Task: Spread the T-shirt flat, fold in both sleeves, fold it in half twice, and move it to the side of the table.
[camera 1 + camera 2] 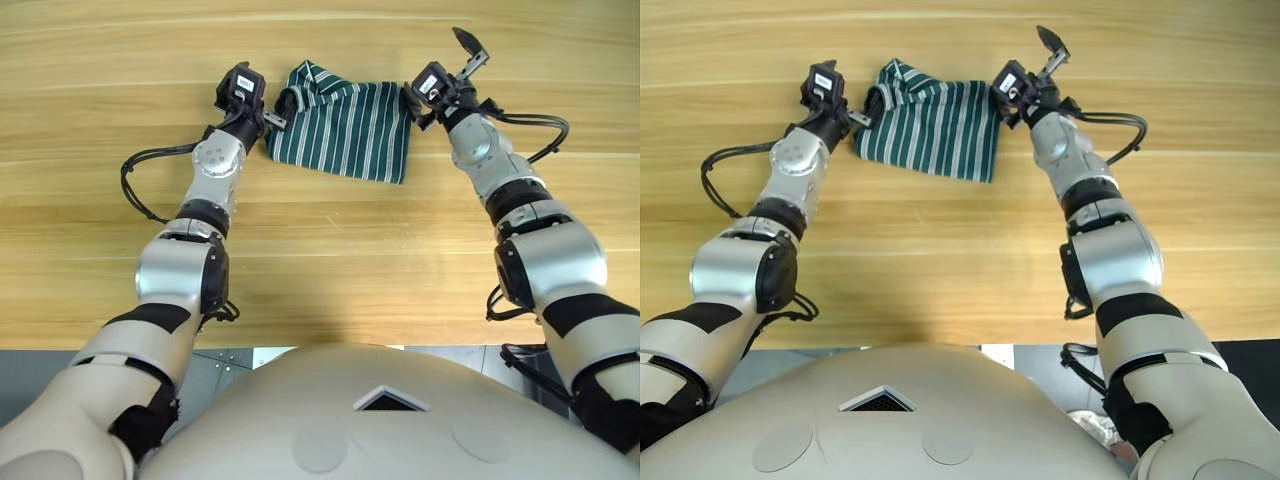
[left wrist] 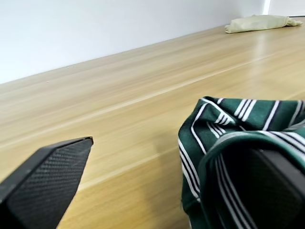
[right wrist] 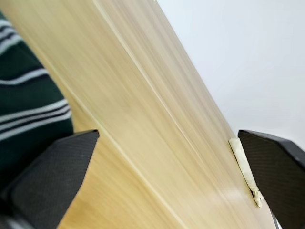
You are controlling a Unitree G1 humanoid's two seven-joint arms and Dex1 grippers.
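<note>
At the far middle of the table (image 1: pixel 320 250), the folded striped T-shirt (image 1: pixel 345 130) lies flanked. The left hand (image 1: pixel 262 100) is parted, apparently hooking its edge for sliding. The right hand (image 1: pixel 443 68) is spread at the corner.

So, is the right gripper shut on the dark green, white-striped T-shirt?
No, the right gripper has its jaws wide apart, light wooden table showing between them and the striped T-shirt beside one jaw.

Pale cream cloth (image 2: pixel 259 23), bunched, at the far edge of the wooden table (image 2: pixel 119 100), close to the plain white wall (image 2: pixel 95 28).
</note>
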